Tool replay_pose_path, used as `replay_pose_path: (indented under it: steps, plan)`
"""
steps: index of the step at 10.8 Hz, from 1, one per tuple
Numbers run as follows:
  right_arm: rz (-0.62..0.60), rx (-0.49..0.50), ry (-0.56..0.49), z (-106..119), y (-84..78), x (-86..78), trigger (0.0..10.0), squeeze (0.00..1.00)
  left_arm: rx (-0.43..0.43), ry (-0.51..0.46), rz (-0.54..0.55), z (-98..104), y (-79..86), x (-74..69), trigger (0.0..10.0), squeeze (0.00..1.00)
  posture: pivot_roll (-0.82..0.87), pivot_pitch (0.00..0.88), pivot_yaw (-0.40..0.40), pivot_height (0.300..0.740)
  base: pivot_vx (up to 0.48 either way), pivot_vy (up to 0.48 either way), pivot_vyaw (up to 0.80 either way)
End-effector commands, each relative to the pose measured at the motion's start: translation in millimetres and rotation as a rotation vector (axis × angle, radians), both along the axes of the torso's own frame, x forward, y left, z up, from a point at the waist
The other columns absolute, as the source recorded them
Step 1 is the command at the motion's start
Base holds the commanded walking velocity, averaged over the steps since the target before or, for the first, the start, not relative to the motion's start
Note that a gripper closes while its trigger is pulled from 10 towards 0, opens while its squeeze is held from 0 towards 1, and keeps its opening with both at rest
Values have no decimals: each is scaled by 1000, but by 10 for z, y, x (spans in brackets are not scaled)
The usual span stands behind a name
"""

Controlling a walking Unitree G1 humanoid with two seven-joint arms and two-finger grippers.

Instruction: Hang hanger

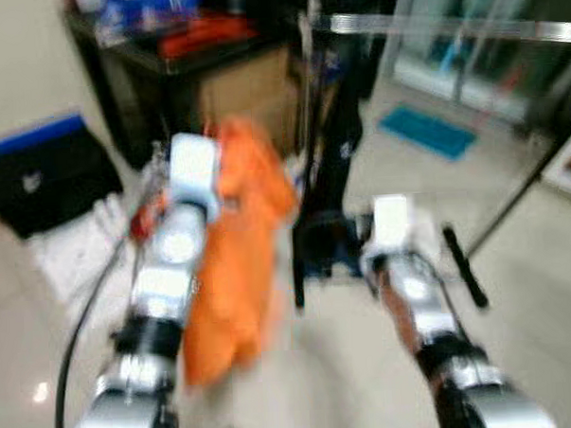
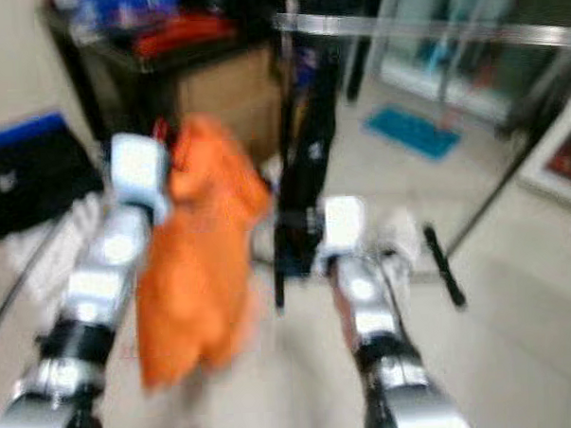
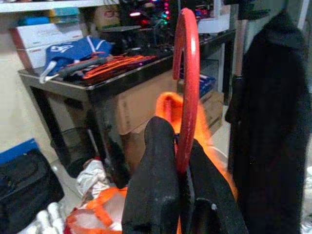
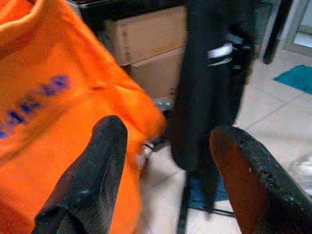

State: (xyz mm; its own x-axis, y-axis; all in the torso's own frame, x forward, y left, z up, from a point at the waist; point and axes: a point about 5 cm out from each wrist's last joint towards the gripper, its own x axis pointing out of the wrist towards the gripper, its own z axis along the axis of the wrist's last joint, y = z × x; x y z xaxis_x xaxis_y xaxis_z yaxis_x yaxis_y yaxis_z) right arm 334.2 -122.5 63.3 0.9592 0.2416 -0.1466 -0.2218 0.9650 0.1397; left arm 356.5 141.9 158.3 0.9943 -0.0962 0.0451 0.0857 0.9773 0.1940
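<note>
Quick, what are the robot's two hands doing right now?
Left gripper: closed on the red hanger carrying the orange garment.
Right gripper: open, holding nothing.

Head stereo pair looked forward and down, blurred. Both wrist cameras faced forward at close range, sharing the orange garment (image 4: 58,112) and cardboard boxes (image 3: 146,105).

The left gripper (image 3: 183,195) squeezes its two black fingers (image 3: 153,185) on a red hanger hook (image 3: 187,92) that curves up the middle. Orange cloth (image 3: 168,109) sits behind it, and a dark table (image 3: 73,87) stands at the left.
</note>
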Motion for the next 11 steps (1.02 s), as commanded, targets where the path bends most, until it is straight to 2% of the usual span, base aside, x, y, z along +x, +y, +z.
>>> replay_pose_path:
  steps: [1, 3, 5, 8, 10, 11]
  plan:
    - [-50, -12, -4, 0, -169, -1, 10000, 0, 0, -64, -53, 149, -166, 15, 10000, 0, 68, 0, -42, 740, 281, -386, 0]
    - [-50, -12, -2, -9, -178, -2, 10000, 0, -7, -81, -74, 181, -208, 6, 10000, 0, 68, 0, -43, 740, 285, -382, 0]
    - [-50, -14, 4, -19, -187, -6, 10000, 0, 31, -104, -91, 218, -278, -16, 10000, 0, 67, 0, -43, 740, 0, 0, 0]
    - [-44, -7, 14, -45, -172, -22, 10000, 0, 28, -136, -112, 262, -355, -71, 10000, 0, 71, 0, -41, 740, 0, 0, 0]
    - [-40, -8, 22, -63, -173, -31, 10000, 0, -16, -108, -170, 233, -476, -127, 10000, 0, 70, 0, -40, 740, 0, 0, 0]
    - [-40, -10, 28, -75, -182, -38, 10000, 0, -119, -37, -222, 158, -597, -160, 10000, 0, 70, 0, -41, 740, 0, 0, 0]
